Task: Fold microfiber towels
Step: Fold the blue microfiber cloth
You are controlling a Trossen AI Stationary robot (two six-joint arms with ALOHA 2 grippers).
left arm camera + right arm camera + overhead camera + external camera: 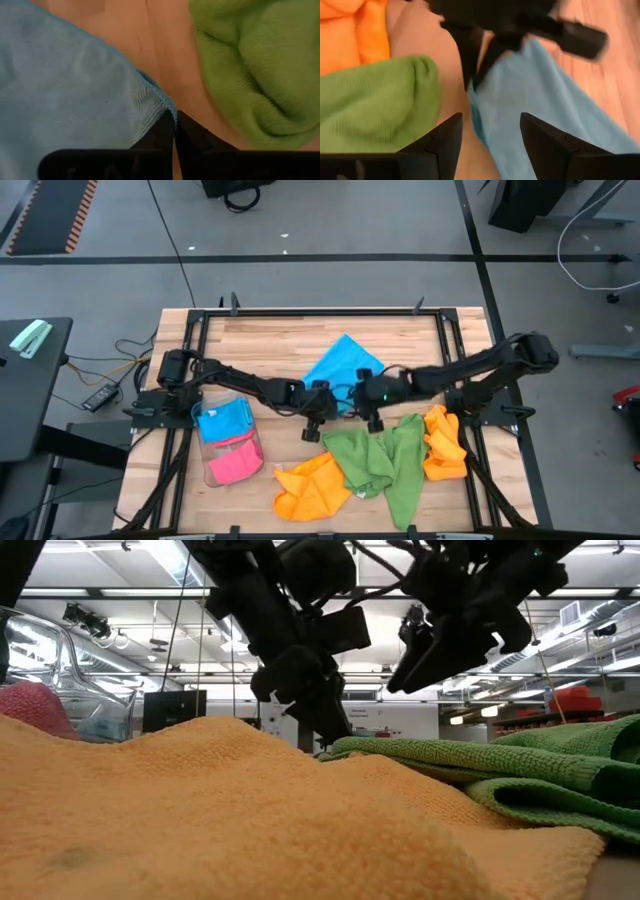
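Blue towel [342,369] lies spread flat at the middle of the wooden table [270,340], turned as a diamond, apart from the unsorted heap, presumably so there is bare wood around it for folding. Left gripper [318,420] sits at its near corner; in the left wrist view the two fingers meet tip to tip with the towel's hemmed corner [162,107] pinched between them, so jaws closed on the cloth. A corner grip makes sense: it is the point from which the cloth can be lifted and carried across onto itself. Right gripper [490,135] hangs just beside, jaws standing wide with nothing between them, looking down over the same blue edge and the left arm's fingers; likely poised to take a second corner or pin the cloth, though which I cannot tell. Green towel [378,458] lies crumpled just near-side of the blue one, close to the pinched corner but not touching it so far as the wrist view shows. One orange towel [312,485] lies bunched at the near edge, another orange towel [443,442] at the right side; both await their turn. Clear tray [245,442] at the left holds a folded blue cloth [222,421] and a folded pink cloth [234,465], seemingly finished work. Low view mostly blocked by orange pile; it adds little.
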